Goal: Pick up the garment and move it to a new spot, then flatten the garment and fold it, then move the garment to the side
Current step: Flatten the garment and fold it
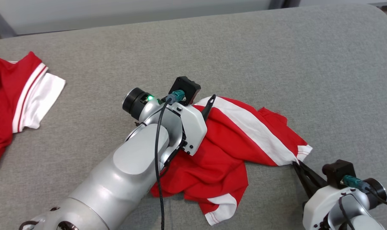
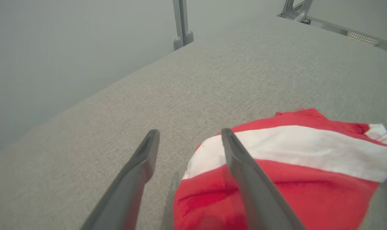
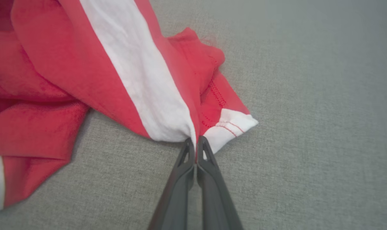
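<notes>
- Across the middle of a grey fabric-covered table (image 1: 276,48), toward its near edge, a crumpled red garment (image 1: 232,140) with a broad white stripe (image 1: 254,124) is seen from the head view.
- At the garment's right corner, beside a small white cuff (image 1: 304,150), the right gripper (image 1: 296,164) is seen touching the cloth. How firmly it is closed cannot be judged from this view.
- From the right wrist view the grip is made plain. The two dark fingers (image 3: 184,179) are pressed together, and the end of the white stripe is pinched between their tips.
- Over the garment's left part, the pale left arm (image 1: 132,166) is laid in the head view. One dark finger (image 1: 209,107) is shown above the far end of the stripe.
- From the left wrist view, the left gripper (image 2: 190,133) is shown spread wide with no cloth caught. One finger is placed over the stripe's edge, the other over bare table.
- A second garment (image 1: 14,105), also red and white, is seen in the head view at the table's left side, well apart from the first.
- A grey post (image 2: 181,22) is shown beyond the table's far edge in the left wrist view.
</notes>
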Robot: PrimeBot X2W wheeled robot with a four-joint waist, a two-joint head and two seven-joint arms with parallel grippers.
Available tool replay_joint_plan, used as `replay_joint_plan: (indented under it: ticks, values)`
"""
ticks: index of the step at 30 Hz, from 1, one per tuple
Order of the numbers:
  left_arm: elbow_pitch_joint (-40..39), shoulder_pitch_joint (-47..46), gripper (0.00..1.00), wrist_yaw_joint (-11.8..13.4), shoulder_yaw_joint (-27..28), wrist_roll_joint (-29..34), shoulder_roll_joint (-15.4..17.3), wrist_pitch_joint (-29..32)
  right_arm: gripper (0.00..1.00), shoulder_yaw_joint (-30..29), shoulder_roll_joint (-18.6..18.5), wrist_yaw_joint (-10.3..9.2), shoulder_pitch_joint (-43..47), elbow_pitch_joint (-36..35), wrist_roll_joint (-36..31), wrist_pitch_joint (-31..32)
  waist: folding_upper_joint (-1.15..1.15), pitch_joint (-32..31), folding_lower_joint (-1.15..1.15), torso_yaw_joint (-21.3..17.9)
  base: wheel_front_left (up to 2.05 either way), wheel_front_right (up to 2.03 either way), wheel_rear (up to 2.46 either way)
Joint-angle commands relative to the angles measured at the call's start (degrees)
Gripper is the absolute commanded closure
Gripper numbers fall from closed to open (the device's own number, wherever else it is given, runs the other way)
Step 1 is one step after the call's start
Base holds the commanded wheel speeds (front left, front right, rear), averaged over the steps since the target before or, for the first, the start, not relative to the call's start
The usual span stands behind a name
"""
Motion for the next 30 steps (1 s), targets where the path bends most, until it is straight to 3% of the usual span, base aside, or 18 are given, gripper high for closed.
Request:
replay_joint_plan:
  ticks: [1, 6, 13, 14, 16, 22, 30]
  values:
    - [0.0, -2.7, 0.00, 0.8, 0.3, -0.9, 0.5, 0.4, 1.00, 1.5, -0.6, 0.23, -1.4, -0.8, 0.2, -1.0, 0.00, 0.7, 0.00, -0.8, 0.00, 0.00, 0.00]
    - [4.7, -6.0, 0.00, 3.1, -5.8, -3.6, 0.5, 3.9, 1.00, 3.6, -0.6, 0.23, -3.8, 0.7, 1.1, -3.2, 0.00, 2.4, 0.00, -2.6, 0.00, 0.00, 0.00]
    - [8.0, -7.8, 0.00, 3.6, -10.6, -6.3, 0.5, 6.6, 1.00, 4.3, -0.7, 0.23, -5.1, 2.2, 1.9, -5.3, 0.00, 3.6, 0.00, -3.4, 0.00, 0.00, 0.00]
    - [8.0, -7.8, 0.14, 3.4, -11.2, -6.8, 0.5, 6.9, 1.00, 4.2, -0.8, 0.23, -5.2, 2.4, 1.9, -5.7, 0.00, 3.7, 0.00, -3.4, 0.00, 0.00, 0.00]
    - [7.8, -7.9, 1.00, 2.6, -12.2, -7.9, 0.5, 7.5, 1.00, 3.8, -0.9, 0.23, -5.4, 2.8, 1.7, -6.3, 0.00, 3.8, 0.00, -3.2, 0.00, 0.00, 0.00]
    - [6.5, -8.1, 1.00, 0.3, -13.6, -12.4, 0.5, 7.6, 1.00, 3.1, -0.6, 0.23, -5.9, 3.8, 1.0, -7.2, 0.00, 3.4, 0.00, -2.3, 0.00, 0.00, 0.00]
    - [3.9, -10.9, 1.00, 0.6, -11.2, -16.8, 0.5, -4.7, 1.00, -2.7, 0.2, 0.23, -6.9, 2.9, -2.0, -12.2, 0.00, 1.9, 0.00, 0.5, 0.00, 0.00, 0.00]
